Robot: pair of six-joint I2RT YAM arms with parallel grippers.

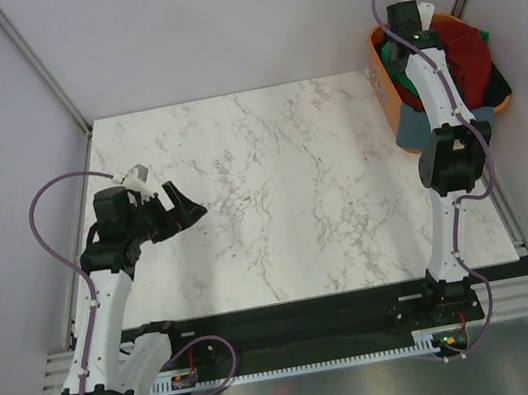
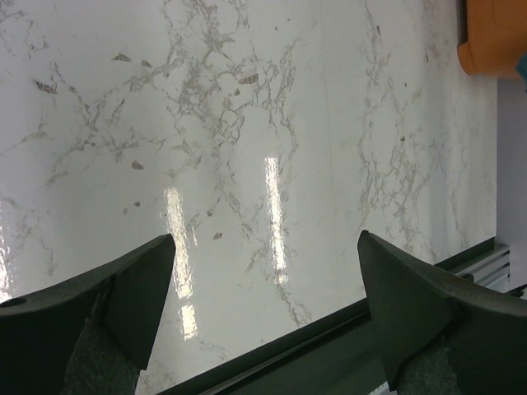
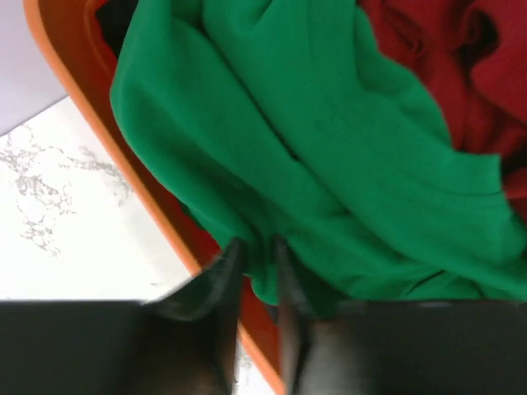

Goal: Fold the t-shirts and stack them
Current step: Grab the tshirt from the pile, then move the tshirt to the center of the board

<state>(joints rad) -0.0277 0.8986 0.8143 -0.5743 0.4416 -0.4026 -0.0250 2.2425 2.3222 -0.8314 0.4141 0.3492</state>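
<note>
The t-shirts lie heaped in an orange basket [image 1: 394, 110] at the table's far right. The bright green t-shirt [image 3: 329, 156] fills the right wrist view, with the dark red t-shirt [image 3: 461, 74] beside it. In the top view the dark red one [image 1: 458, 53] sits on top, green [image 1: 409, 84] shows at the basket's left and grey-blue at its near side. My right gripper [image 3: 257, 247] is over the basket, jaws nearly closed on a fold of the green t-shirt. My left gripper [image 2: 263, 280] is open and empty above the table's left side; it also shows in the top view [image 1: 182, 206].
The white marble table [image 1: 284, 194] spreads between the arms. The basket's orange rim [image 3: 107, 140] runs close beside my right gripper. A grey wall and metal frame posts [image 1: 39, 63] enclose the table. A black rail [image 2: 329, 346] edges the near side.
</note>
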